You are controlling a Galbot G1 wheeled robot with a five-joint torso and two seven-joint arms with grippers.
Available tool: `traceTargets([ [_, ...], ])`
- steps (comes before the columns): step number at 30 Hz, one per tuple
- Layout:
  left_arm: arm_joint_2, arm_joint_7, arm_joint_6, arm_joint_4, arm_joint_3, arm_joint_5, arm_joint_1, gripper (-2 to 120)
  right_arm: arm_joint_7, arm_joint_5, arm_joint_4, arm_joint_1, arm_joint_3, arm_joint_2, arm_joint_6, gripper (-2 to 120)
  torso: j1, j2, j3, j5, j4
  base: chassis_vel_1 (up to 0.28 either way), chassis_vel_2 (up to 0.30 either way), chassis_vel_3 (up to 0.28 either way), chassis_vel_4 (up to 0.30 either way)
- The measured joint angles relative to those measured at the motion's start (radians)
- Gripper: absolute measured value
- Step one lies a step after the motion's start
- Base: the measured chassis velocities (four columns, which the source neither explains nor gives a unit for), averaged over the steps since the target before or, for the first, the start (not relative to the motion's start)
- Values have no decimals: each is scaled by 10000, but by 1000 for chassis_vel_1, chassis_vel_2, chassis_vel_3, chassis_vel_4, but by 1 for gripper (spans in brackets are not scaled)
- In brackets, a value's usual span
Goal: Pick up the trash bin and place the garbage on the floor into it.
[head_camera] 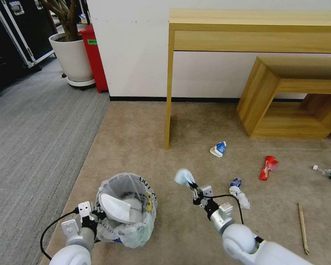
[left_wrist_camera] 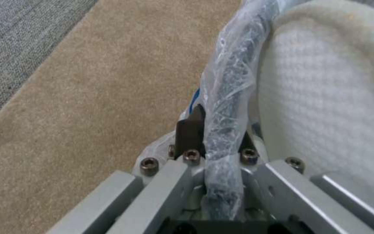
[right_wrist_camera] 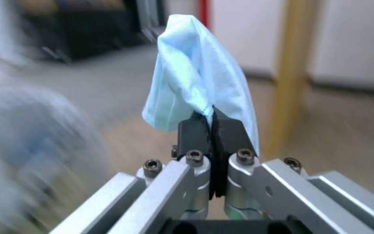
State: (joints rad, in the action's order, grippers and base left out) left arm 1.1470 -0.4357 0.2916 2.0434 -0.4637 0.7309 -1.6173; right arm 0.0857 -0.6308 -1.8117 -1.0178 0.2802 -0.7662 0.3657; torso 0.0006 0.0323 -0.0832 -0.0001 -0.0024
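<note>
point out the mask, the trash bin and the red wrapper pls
mask (right_wrist_camera: 200, 68): right wrist view, on the pale blue fold above the closed fingertips.
trash bin (head_camera: 145, 189): head view, on the bagged rim at the black lettering.
red wrapper (head_camera: 268, 167): head view, on its middle, lying on the carpet.

Bright, even indoor light — right wrist background motion-blurred.
</note>
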Motion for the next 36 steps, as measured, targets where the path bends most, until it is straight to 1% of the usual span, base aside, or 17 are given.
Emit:
traceTargets([
  [1,0,0,0,0,0,0,0,0,0,0,0,0,0,0,0,0,0,0,0,0,0,0,0,0,0],
  [4,-3,-48,39,100,-16,18,-1,0,-1526,-536,-577,592,239,349,962,0,0,0,0,0,1,0,0,0,0],
  [5,-3,-48,39,100,-16,18,-1,0,-1526,-536,-577,592,239,349,962,0,0,0,0,0,1,0,0,0,0],
  [7,10,-80,65,182,-19,25,-8,0,-2542,-917,-699,1111,739,524,1465,0,0,0,0,1,1,0,0,0,0],
  [8,10,-80,65,182,-19,25,-8,0,-2542,-917,-699,1111,739,524,1465,0,0,0,0,1,1,0,0,0,0],
  [11,72,-115,126,326,-28,29,-36,0,-3271,-1493,-781,2134,1888,666,1743,0,0,0,-1,0,0,0,0,0,0],
  [12,72,-115,126,326,-28,29,-36,0,-3271,-1493,-781,2134,1888,666,1743,0,0,0,-1,0,0,0,0,0,0],
  [15,130,-129,168,447,-33,29,-87,0,-3414,-1594,-669,3148,2988,514,1792,0,0,1,-1,-1,2,0,0,0,0],
  [16,130,-129,168,447,-33,29,-87,0,-3414,-1594,-669,3148,2988,514,1792,0,0,1,-1,-1,2,0,0,0,0],
  [17,148,-131,178,482,-33,29,-106,0,-3413,-1656,-605,3399,3333,438,1763,0,0,0,-1,0,2,0,0,0,0],
  [19,210,-138,189,566,-44,19,-153,0,-3298,-1727,-317,3963,4118,170,1645,0,0,0,-1,0,2,0,0,0,0],
  [20,210,-138,189,566,-44,19,-153,0,-3298,-1727,-317,3963,4118,170,1645,0,0,0,-1,0,2,0,0,0,0],
  [21,247,-138,192,607,-47,9,-188,0,-3220,-1728,-56,4220,4518,-4,1609,0,0,0,-1,0,1,0,0,0,0],
  [23,304,-139,197,688,-52,-11,-251,0,-3113,-1721,284,4455,4959,-225,1562,0,0,0,-1,2,2,0,0,0,0],
  [27,339,-139,197,767,-70,-15,-298,0,-2919,-1747,584,4550,5281,-408,1469,0,1,0,-1,0,1,0,0,0,0],
  [31,372,-140,198,861,-122,-31,-377,0,-2794,-1584,1168,4597,5661,-671,1443,0,1,-1,-1,1,0,0,0,0,0],
  [36,427,-132,196,923,-128,-77,-426,0,-2661,-1525,1512,4675,6039,-897,1398,0,1,0,-1,0,1,0,0,0,0],
])
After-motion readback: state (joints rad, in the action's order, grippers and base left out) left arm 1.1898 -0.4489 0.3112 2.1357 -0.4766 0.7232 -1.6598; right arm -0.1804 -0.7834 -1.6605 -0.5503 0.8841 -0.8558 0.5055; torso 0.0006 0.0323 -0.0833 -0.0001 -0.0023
